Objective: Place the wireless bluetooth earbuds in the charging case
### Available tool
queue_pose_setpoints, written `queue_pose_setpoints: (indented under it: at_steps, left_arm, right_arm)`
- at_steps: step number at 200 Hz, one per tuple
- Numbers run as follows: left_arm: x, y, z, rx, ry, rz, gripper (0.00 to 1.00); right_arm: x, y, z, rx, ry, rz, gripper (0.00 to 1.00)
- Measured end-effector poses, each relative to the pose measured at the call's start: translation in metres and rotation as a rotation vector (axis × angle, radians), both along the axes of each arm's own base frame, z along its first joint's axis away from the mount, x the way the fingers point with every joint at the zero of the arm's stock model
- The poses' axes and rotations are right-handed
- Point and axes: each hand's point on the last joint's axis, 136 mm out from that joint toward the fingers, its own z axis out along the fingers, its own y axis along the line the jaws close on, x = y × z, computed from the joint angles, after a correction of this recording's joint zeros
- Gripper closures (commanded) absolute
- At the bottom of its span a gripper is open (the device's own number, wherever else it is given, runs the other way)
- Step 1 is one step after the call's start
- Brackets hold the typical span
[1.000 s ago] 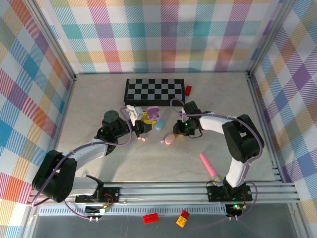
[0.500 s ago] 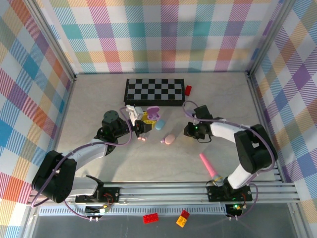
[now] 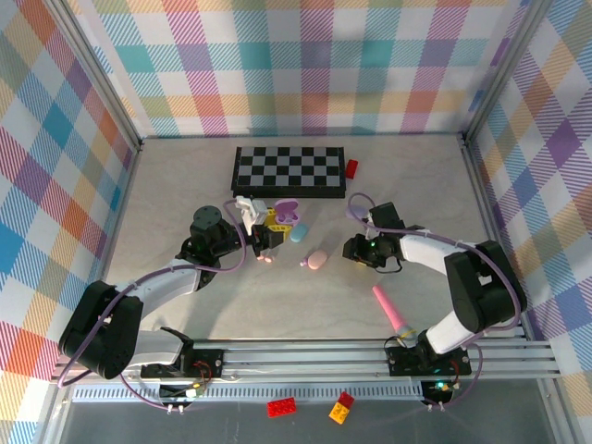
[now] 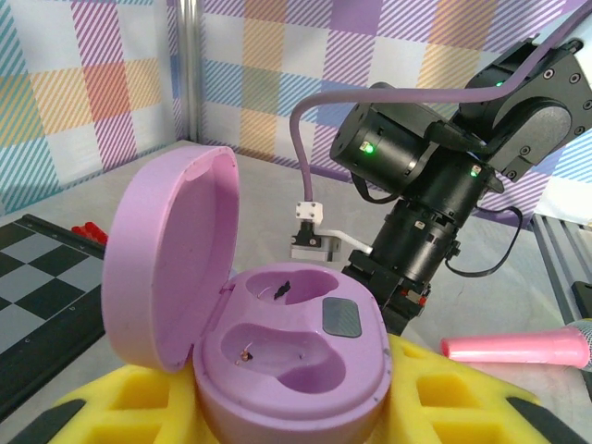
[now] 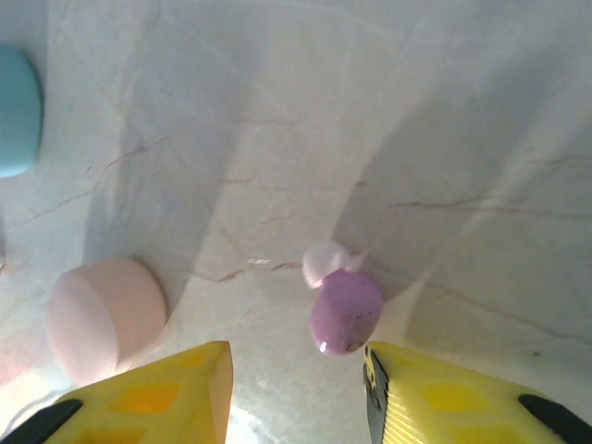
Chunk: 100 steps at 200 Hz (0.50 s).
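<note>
Left gripper [image 4: 287, 416]: we see its yellow fingers clamped on the base of the lilac charging case [image 4: 296, 356], left of centre in the top view
Lilac charging case: upright, lid swung back toward the left of the left wrist view, two wells facing up
Right gripper [image 5: 296, 359]: fingers apart, nothing between them, low over the table [image 5: 388, 120]
Lilac earbud [image 5: 344, 313]: we find it lying on the table, lower middle of the right wrist view, just beside the fingertip at lower right
Pink case [image 5: 104, 316]: shut, lower left of that view, near the other fingertip
Teal case [image 5: 14, 111]: upper left edge of that view
Pink stick [image 3: 390, 313]: lower right of the top view, well apart from the earbud
</note>
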Motion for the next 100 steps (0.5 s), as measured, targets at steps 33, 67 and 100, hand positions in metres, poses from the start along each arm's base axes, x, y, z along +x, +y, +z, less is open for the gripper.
queue_pose_setpoints:
  at_steps: [33, 67, 100]
  left_arm:
    - [0.000, 0.000, 0.000, 0.000, 0.000, 0.000, 0.65]
    - [0.000, 0.000, 0.000, -0.001, -0.001, -0.001, 0.65]
    - [0.000, 0.000, 0.000, 0.000, 0.000, 0.000, 0.65]
  right_arm:
    - [-0.005, 0.009, 0.005, 0.037, -0.009, 0.056, 0.57]
    - [-0.006, 0.017, 0.004, 0.050, -0.018, 0.108, 0.57]
    - [-0.002, 0.016, 0.008, 0.030, -0.057, 0.110, 0.55]
